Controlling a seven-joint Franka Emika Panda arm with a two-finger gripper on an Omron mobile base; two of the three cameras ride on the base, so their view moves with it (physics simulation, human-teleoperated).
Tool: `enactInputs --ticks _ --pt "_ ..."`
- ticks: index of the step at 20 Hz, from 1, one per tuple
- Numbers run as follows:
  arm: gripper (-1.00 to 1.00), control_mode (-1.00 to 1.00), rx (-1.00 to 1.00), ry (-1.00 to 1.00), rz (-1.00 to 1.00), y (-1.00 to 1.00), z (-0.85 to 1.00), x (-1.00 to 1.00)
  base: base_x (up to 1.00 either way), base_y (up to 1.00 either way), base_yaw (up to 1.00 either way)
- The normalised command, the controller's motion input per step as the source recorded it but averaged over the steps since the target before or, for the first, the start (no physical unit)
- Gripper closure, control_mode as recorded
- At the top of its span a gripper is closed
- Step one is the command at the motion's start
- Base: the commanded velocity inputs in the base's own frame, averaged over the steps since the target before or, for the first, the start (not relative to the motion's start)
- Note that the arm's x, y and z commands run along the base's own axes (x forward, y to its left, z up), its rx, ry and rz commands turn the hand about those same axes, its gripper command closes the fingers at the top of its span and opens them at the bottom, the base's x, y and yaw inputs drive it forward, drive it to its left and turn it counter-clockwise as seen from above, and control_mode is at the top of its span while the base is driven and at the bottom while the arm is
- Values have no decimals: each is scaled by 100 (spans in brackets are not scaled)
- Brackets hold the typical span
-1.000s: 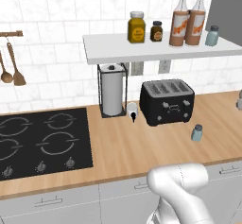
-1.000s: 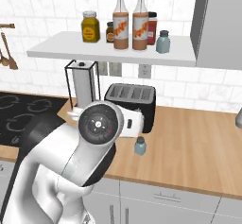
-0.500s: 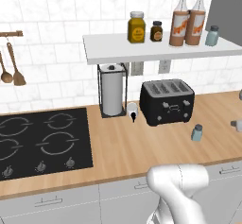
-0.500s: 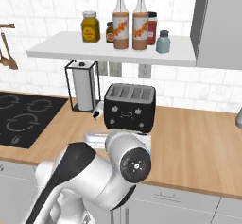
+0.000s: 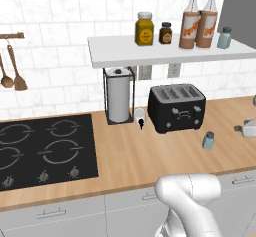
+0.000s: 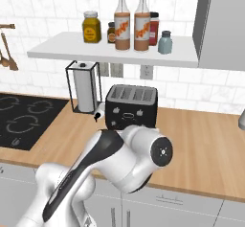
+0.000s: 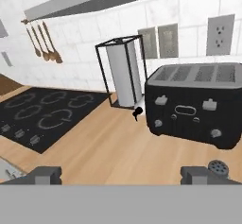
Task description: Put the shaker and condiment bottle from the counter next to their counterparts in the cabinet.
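On the wooden bench (image 5: 150, 156), the shaker (image 5: 208, 140) waits at the toaster's (image 5: 176, 107) four o'clock (unheld); the released end effector (image 7: 127, 175) must descend to it.

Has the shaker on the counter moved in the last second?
No. The shaker stands at the same spot, just in front of the toaster, near its right front corner.

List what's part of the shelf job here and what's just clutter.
Job: counter shaker, shelf shaker, left sauce bottle, right sauce bottle, wall shelf, wooden counter.
Clutter: toaster, paper towel holder, yellow jar, brown jar, hob, hanging spoons.
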Motion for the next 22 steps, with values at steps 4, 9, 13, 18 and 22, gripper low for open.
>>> enactInputs --ticks 4,9,13,18,22 --pt "-100 -100 -3 -6 17 -18 -55 2 0 0 0" --pt "-100 -100 -8 -4 22 1 -30 23 0 0 0" --pt "-100 -100 -3 4 10 6 -17 21 0 0 0" --pt "-100 -100 0 -1 3 0 -23 17 0 0 0" --pt "-100 -100 0 -12 5 -4 -49 14 0 0 0"
